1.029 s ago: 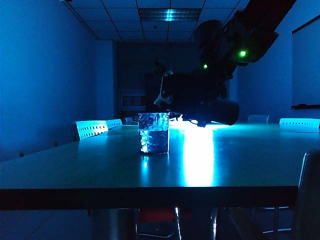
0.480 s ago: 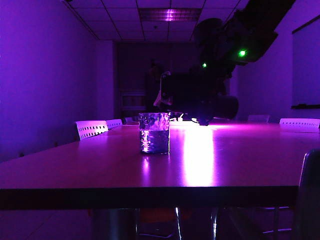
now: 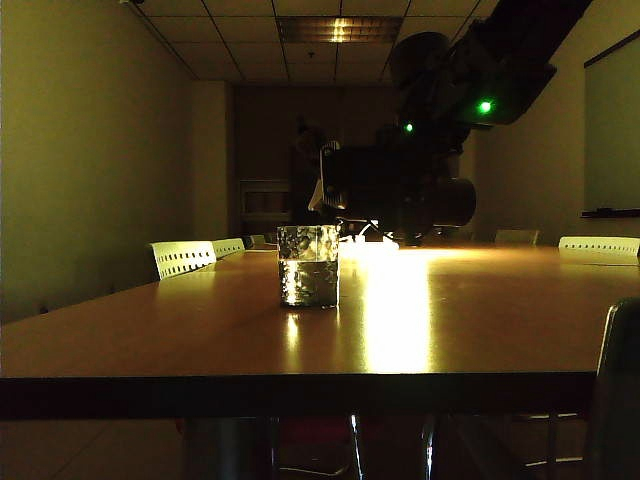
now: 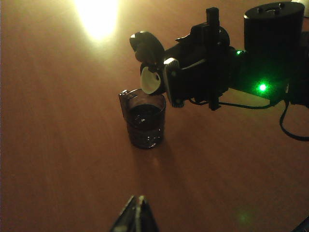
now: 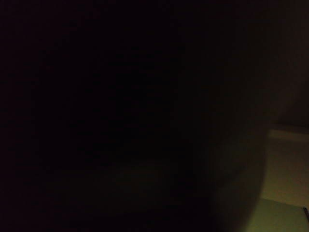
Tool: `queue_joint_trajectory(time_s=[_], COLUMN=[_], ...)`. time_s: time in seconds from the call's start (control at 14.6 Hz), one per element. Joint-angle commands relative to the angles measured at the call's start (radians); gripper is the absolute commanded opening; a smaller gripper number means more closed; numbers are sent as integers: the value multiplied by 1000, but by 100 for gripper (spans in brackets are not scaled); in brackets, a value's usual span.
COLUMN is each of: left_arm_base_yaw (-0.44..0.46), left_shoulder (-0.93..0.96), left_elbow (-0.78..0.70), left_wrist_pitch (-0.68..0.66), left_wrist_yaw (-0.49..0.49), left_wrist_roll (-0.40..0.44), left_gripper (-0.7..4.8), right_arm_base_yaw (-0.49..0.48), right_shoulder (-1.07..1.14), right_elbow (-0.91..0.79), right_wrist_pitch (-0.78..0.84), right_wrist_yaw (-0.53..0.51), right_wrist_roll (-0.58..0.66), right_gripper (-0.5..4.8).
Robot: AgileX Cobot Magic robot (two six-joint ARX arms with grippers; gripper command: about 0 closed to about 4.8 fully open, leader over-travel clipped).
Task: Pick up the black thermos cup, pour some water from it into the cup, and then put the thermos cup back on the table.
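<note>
The clear dimpled cup stands on the wooden table, about half full of water. My right gripper is shut on the black thermos cup, which lies almost level just above and behind the cup. From the left wrist view the thermos cup's open mouth and flipped lid hang over the cup's rim, with the right gripper clamped round the flask. My left gripper hovers shut over bare table, well short of the cup. The right wrist view is almost black, filled by the flask.
Pale chair backs line the table's left side, and another shows at the far right. A dark chair edge stands at the front right. A bright glare lies on the table beyond the cup.
The room light has gone from blue through purple to yellow. The thermos cup's back end has risen a little as the right wrist rolled. The cup and left gripper have stayed put.
</note>
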Motion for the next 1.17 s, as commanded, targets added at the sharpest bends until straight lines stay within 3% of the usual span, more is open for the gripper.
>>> queue_joint_trajectory(time_s=[0.07,1.17], left_arm_base_yaw=[0,0], left_shoulder=[-2,-2], left_elbow=[3,3], left_wrist_pitch=[7,-2], left_wrist_yaw=[5,5], left_wrist_roll=[3,3], left_gripper=[-5,-5], right_arm_base_yaw=[1,2], right_shoulder=[-18,-18], right_elbow=[13,13], right_wrist_pitch=[71,79], right_wrist_yaw=[5,5], right_wrist_roll=[-38,-115], right_gripper=[85,85])
